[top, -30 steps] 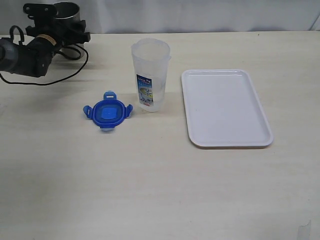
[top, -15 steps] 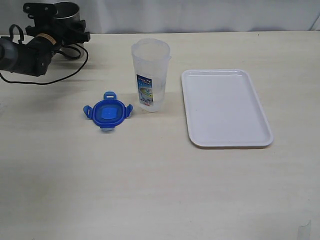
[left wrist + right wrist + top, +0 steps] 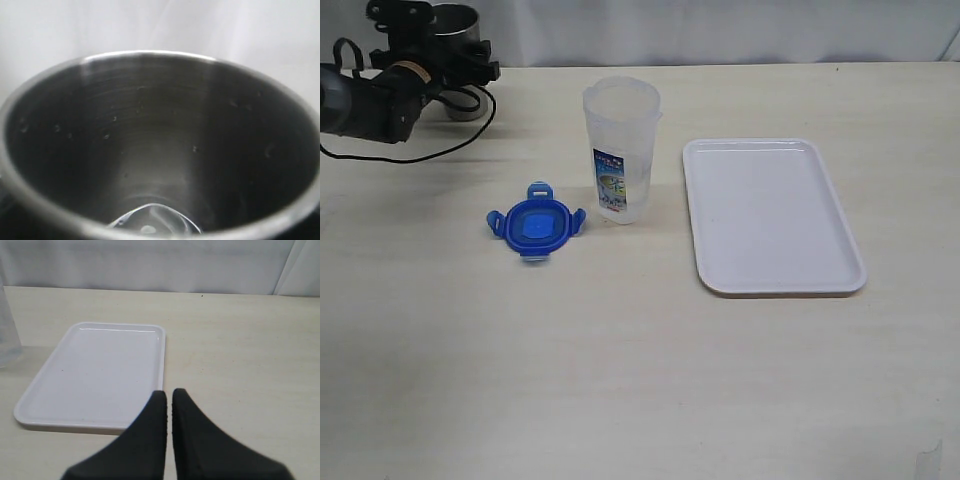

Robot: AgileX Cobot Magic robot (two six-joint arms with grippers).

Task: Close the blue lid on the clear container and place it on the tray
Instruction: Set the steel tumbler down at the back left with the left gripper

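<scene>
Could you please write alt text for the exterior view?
An open clear container stands on a pale table, its blue lid lying flat to its left and an empty white tray to its right. The left gripper is at a steel cup in the far-left corner.

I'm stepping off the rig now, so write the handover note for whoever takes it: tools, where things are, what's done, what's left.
Left tool: at the steel cup at the table's far edge; whether it grips the cup cannot be told.
Right tool: shut, holding nothing, above the table by the tray.
Things: the blue lid lies flat on the table beside the clear container, which stands upright and uncovered, apart from the tray.
Done: nothing yet.
Left: pick up the lid, close it on the container, set the container on the tray.
</scene>
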